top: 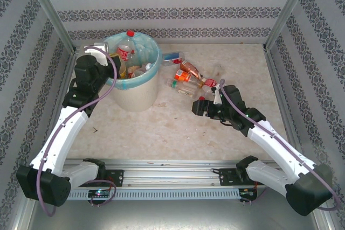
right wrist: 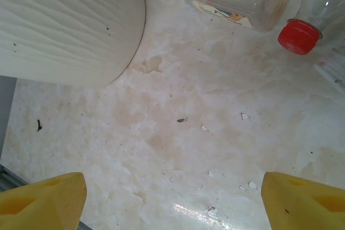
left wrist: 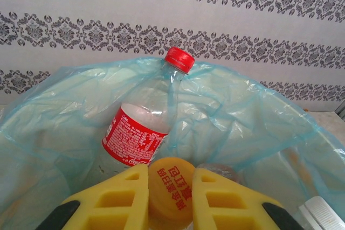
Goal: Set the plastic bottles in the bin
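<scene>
Orange-capped bottle [left wrist: 171,192] is pinched by left gripper [left wrist: 170,172] above bin [left wrist: 242,117]; release should be made centred, clear of rim. Jaws of right gripper [right wrist: 172,181] are spread.

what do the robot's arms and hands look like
The left arm and right arm have white shells between black joint housings, and a thin purple cable loops along each. The left hand and right hand have chunky yellow fingers with hollow cut-outs.
</scene>
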Controlling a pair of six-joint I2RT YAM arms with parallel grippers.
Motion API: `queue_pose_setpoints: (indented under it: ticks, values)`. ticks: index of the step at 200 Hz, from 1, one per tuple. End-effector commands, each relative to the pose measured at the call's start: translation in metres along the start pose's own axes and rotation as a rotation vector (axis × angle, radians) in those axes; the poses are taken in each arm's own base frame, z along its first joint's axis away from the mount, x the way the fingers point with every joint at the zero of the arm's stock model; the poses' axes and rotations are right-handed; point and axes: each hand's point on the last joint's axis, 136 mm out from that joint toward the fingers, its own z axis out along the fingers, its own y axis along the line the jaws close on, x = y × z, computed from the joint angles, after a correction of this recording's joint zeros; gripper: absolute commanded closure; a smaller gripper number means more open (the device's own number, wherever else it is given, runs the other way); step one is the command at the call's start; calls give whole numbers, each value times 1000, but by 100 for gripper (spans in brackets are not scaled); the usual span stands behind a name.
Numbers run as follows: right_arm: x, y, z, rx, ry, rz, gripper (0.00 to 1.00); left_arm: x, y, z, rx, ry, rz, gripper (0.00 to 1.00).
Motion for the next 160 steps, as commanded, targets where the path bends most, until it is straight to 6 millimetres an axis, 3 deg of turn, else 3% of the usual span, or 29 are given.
queue_pose_setpoints:
  ticks: [1,76,100,121,160]
  values:
    - [-9,16,-3,-46,-24,-19,15,99,29,12,-114,336,29,100]
    - [2,8,-6,-34,-35,-8,15,148,53,22,-183,511,48,100]
    - [1,9,-7,-38,-32,-13,15,147,43,36,-129,560,36,100]
    - [-1,12,-8,-44,-36,-15,15,134,33,46,-89,548,12,100]
    - [-5,15,-11,-51,-52,-19,15,93,18,57,-33,462,-13,58]
